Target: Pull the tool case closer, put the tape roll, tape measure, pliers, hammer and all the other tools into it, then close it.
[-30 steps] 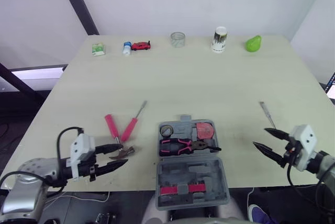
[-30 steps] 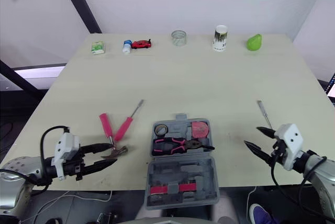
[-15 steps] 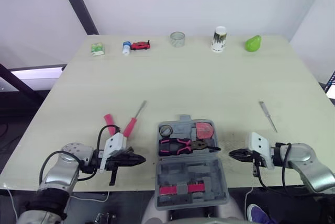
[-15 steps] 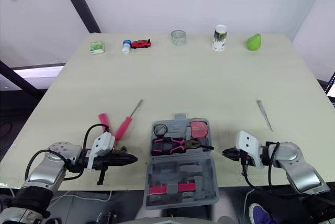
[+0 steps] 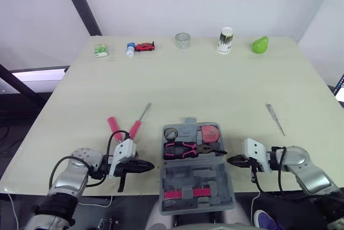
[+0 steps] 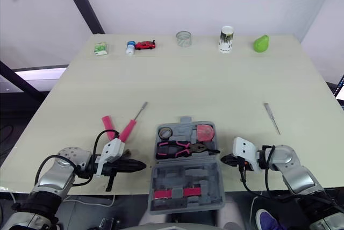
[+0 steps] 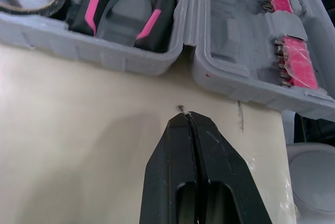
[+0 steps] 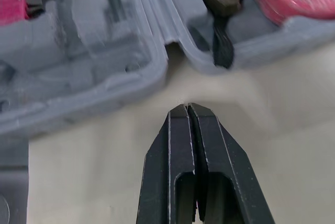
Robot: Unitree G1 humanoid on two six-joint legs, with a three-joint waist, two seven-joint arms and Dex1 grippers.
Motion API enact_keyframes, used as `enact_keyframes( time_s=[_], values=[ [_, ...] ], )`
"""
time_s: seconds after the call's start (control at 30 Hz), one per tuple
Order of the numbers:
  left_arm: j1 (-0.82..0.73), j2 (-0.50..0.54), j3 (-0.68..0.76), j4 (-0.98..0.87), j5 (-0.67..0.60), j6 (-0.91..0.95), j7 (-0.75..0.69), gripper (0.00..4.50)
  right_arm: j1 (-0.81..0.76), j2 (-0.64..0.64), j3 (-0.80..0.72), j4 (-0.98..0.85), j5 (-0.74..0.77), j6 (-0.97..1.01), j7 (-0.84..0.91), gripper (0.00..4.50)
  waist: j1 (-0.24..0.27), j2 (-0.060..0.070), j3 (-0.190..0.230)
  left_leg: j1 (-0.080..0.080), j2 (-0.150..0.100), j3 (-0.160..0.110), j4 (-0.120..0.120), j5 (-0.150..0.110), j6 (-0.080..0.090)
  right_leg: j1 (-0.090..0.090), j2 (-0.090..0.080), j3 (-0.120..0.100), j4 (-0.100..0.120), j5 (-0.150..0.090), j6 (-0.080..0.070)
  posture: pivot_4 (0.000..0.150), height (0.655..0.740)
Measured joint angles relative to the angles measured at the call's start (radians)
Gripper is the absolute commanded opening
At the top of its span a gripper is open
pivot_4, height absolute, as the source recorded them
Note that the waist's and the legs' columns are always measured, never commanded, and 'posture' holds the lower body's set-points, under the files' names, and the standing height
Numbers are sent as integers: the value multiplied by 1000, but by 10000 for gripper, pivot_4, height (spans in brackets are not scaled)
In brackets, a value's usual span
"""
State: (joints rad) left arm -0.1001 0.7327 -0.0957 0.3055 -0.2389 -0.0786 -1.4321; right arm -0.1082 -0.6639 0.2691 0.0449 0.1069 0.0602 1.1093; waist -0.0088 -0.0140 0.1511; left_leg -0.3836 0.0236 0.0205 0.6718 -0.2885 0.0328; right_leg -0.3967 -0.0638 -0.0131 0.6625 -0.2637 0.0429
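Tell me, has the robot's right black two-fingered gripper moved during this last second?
Yes. The right gripper swung inward toward the grey plastic tool case, and its shut tips now sit just beside its right edge.

No text, brand or number can be read. The cup [image 5: 225, 40] at the far edge carries a dark printed band and the green packet [image 5: 100, 50] some pale print, both too small to make out. The grey case [image 5: 199, 176], seen close in the wrist views, bears no legible marking.
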Motion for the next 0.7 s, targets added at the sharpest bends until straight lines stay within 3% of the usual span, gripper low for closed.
enact_keyframes(
  time_s=[0.7],
  values=[
    [-43,-62,-52,44,42,-42,22,0,-1,49,6,0,-14,-2,-25,349,1,0,0,0,0,0,0,0,0,0,0,0,0,0,0,1500,7400]
  ],
)
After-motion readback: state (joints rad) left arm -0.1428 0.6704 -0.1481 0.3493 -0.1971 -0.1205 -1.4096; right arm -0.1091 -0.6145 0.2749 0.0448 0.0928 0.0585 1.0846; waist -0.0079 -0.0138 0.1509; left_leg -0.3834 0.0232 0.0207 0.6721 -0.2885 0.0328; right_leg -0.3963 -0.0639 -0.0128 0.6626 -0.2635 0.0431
